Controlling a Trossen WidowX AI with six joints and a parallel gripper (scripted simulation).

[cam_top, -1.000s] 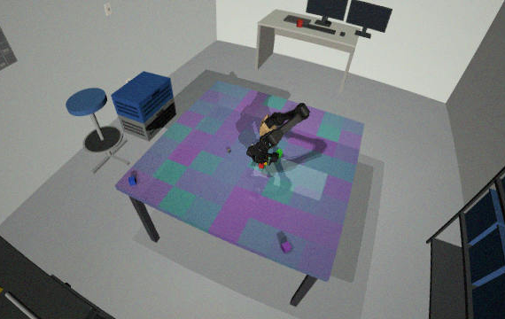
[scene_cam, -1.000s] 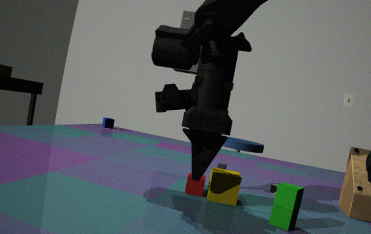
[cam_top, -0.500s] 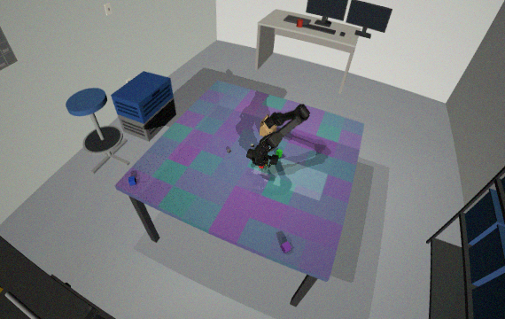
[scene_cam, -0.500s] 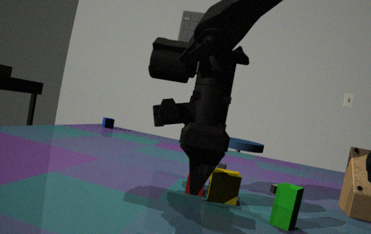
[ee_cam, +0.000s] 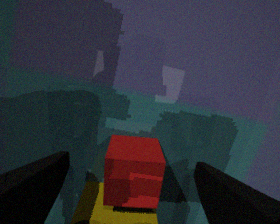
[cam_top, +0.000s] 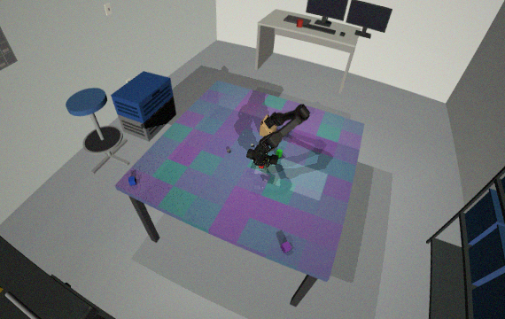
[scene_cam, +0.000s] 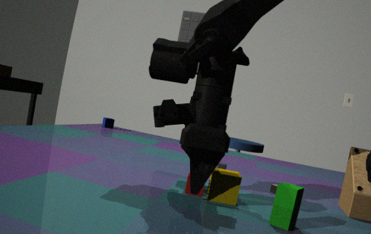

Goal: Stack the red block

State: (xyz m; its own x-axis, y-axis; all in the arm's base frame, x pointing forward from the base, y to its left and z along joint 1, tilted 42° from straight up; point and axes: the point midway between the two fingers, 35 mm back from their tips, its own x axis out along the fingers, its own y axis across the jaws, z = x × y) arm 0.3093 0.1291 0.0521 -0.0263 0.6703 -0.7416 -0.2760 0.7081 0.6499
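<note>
The red block (cam_top: 261, 167) (scene_cam: 188, 189) (ee_cam: 134, 182) sits on the table beside the yellow block, partly hidden by a finger in the exterior view. My gripper (scene_cam: 196, 191) (ee_cam: 133, 164) points down around it and is open, one finger on each side. In the wrist view a gap shows between the block and each finger. The green tower (cam_top: 279, 153) (scene_cam: 284, 206) stands upright on the table, apart from the gripper, on the side toward the arm's wooden base.
A yellow block (scene_cam: 227, 191) (ee_cam: 122, 215) is close against the red block. The wooden base (cam_top: 266, 128) (scene_cam: 368, 198) is beyond the tower. A small grey block (cam_top: 229, 150) lies to one side. A blue block (cam_top: 132, 181) (scene_cam: 108, 123) and a purple block (cam_top: 286, 247) are far off near table edges.
</note>
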